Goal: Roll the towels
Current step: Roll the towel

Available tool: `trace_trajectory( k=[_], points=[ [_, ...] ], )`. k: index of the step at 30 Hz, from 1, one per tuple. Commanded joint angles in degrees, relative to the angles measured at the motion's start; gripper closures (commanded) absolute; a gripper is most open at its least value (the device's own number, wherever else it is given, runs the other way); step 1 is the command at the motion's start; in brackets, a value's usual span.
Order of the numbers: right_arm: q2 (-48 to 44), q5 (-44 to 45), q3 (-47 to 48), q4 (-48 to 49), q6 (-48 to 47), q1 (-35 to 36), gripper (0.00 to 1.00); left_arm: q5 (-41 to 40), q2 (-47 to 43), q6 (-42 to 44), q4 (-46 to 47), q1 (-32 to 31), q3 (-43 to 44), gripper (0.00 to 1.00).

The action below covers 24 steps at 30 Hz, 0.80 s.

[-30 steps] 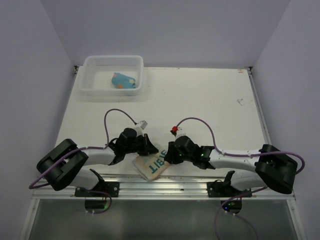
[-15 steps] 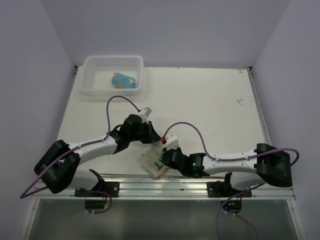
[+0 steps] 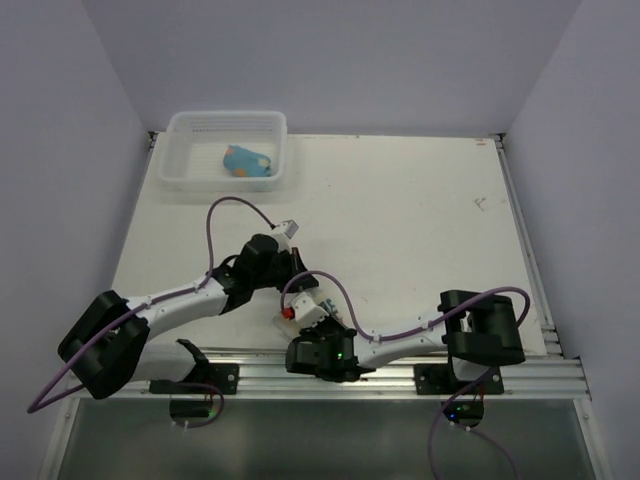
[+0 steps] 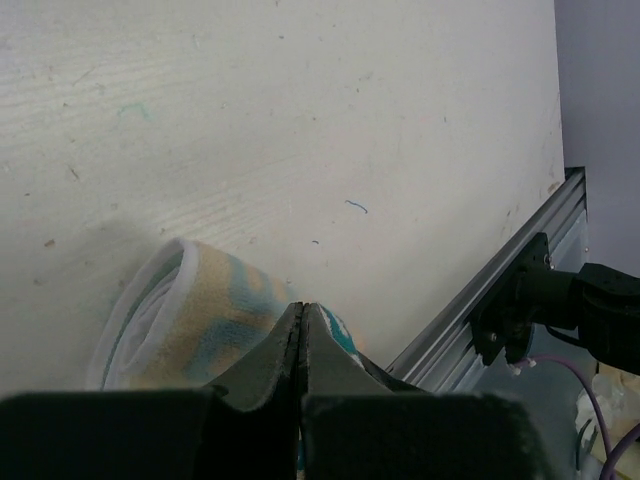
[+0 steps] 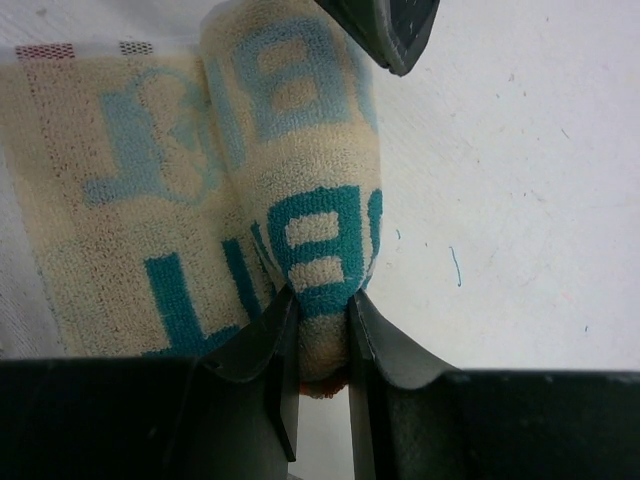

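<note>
The cream towel (image 5: 290,150) with teal lettering is partly rolled near the table's front edge; a flat part lies left of the roll. My right gripper (image 5: 318,300) is shut on the roll's near end. My left gripper (image 4: 302,306) is shut, its tips raised above the roll (image 4: 200,320) at the far end; no cloth shows between its fingers. Its fingertip (image 5: 385,30) shows in the right wrist view. From above, both grippers, left (image 3: 298,283) and right (image 3: 303,303), cover most of this towel. The light blue towel (image 3: 247,160) lies in the basket.
The white slatted basket (image 3: 175,175) stands at the far left corner. The aluminium rail (image 3: 330,378) runs along the table's near edge, close to the towel. The right arm (image 3: 400,340) lies folded along that edge.
The right arm has swung left along the near edge and now grips the towel from the front. The towel has gone from lying flat to partly rolled. The left gripper shifted slightly farther.
</note>
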Motion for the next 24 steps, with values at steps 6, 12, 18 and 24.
trace_trajectory(
  k=[6,12,18,24],
  points=[
    [3.7,5.1,3.8,-4.5,0.3,2.5,0.96,-0.1,-1.3,-2.9,4.6,-2.4,-5.7,1.0],
    [3.3,4.0,3.4,-4.0,0.1,2.5,0.92,-1.2,-0.7,-5.7,7.5,-3.5,-11.7,1.0],
    [1.5,1.3,4.2,-4.1,1.0,2.5,0.66,-3.4,-1.0,-5.9,6.8,-4.0,-14.0,1.0],
    [-9.0,-2.5,4.5,-4.5,2.4,2.4,0.55,-4.1,-1.5,-5.9,6.5,-4.0,-15.3,1.0]
  ],
)
